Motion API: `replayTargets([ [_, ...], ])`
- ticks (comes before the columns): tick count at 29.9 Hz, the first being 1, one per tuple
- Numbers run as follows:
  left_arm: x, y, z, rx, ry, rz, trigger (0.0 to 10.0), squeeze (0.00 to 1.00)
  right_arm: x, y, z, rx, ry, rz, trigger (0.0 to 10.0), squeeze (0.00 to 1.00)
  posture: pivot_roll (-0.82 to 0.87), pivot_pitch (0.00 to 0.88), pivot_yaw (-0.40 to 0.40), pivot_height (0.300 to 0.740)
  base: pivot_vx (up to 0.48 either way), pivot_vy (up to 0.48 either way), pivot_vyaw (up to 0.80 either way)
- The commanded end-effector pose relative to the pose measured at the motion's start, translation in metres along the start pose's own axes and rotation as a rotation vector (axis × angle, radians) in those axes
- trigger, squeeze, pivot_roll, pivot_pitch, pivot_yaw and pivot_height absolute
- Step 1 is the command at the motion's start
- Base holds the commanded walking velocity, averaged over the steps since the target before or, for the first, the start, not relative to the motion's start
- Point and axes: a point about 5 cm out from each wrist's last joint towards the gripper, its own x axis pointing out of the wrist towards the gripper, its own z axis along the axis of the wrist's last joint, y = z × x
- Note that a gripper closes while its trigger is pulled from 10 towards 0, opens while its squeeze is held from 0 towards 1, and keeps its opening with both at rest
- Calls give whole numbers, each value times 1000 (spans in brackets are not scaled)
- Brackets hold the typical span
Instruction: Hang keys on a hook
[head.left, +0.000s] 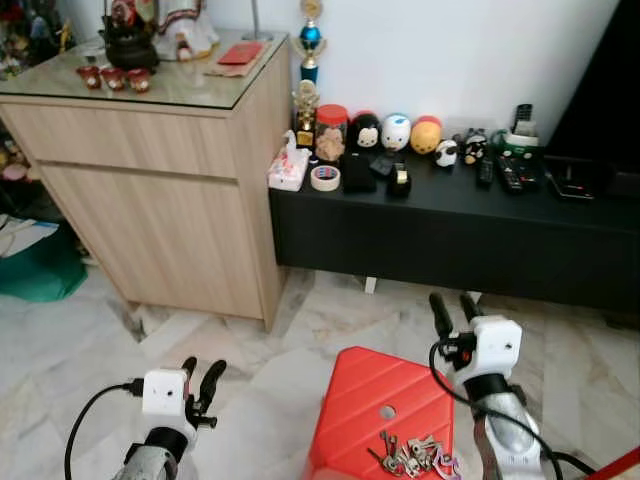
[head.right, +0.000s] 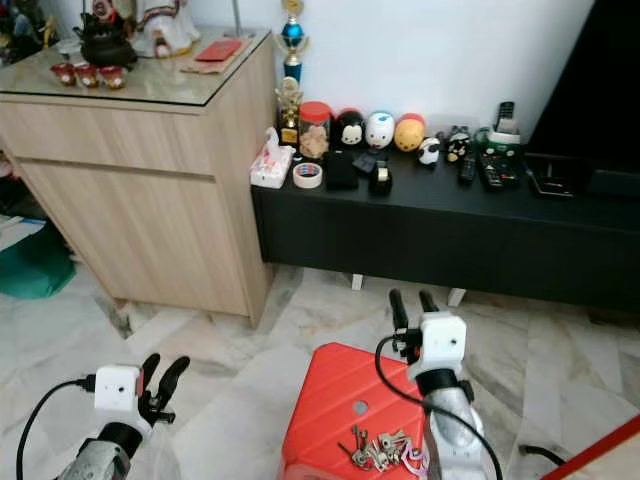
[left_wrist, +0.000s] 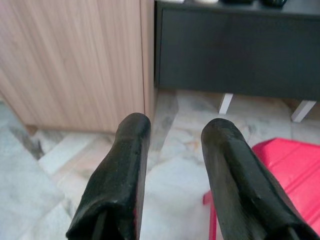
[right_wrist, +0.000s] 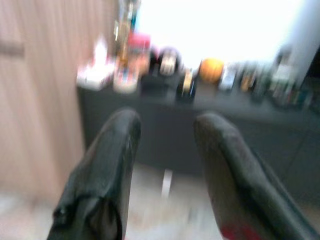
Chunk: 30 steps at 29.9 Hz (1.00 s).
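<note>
A bunch of metal keys (head.left: 410, 456) lies on top of a red plastic stool (head.left: 372, 400), near its front edge. My right gripper (head.left: 455, 308) is raised above the stool's right side, its fingers open and pointing up at the black cabinet, holding nothing. My left gripper (head.left: 201, 375) hovers low over the marble floor to the left of the stool, open and empty; in the left wrist view the fingers (left_wrist: 120, 175) frame the floor and the stool's corner (left_wrist: 280, 160).
A low black TV cabinet (head.left: 450, 230) runs along the white wall, crowded with small toys, tape, remotes and a trophy (head.left: 308, 60). A wooden sideboard (head.left: 160, 190) with a glass top stands at the left. A green bag (head.left: 35, 265) lies at the far left.
</note>
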Motion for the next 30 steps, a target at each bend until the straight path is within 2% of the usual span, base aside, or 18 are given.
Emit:
replayTargets([
  [1, 2, -2, 9, 13, -32, -8, 10000, 0, -1, -2, 2, 12, -6, -19, 10000, 0, 14, 0, -31, 740, 0, 0, 0],
  [4, 3, -2, 16, 10, -58, 5, 10000, 0, -6, -1, 3, 30, 6, -37, 10000, 0, 17, 0, -32, 740, 0, 0, 0],
  [6, 4, -2, 23, 3, -84, 24, 10000, 0, -21, -3, -1, 43, 57, -90, 10000, 0, 19, 0, -31, 740, 0, 0, 0],
  [12, 10, 0, 22, 5, -73, 27, 10000, 0, -33, -5, -13, 38, 134, -126, 10000, 0, 10, 0, -25, 740, 0, 0, 0],
  [21, 14, 1, 27, 6, -74, 32, 10000, 0, -26, -7, -12, 34, 208, -122, 10000, 0, 16, 0, -29, 740, 0, 0, 0],
  [30, 19, -3, 28, -1, -71, 26, 10000, 0, -23, -3, -15, 39, 242, -97, 10000, 0, 19, 11, -31, 685, 0, 0, 0],
])
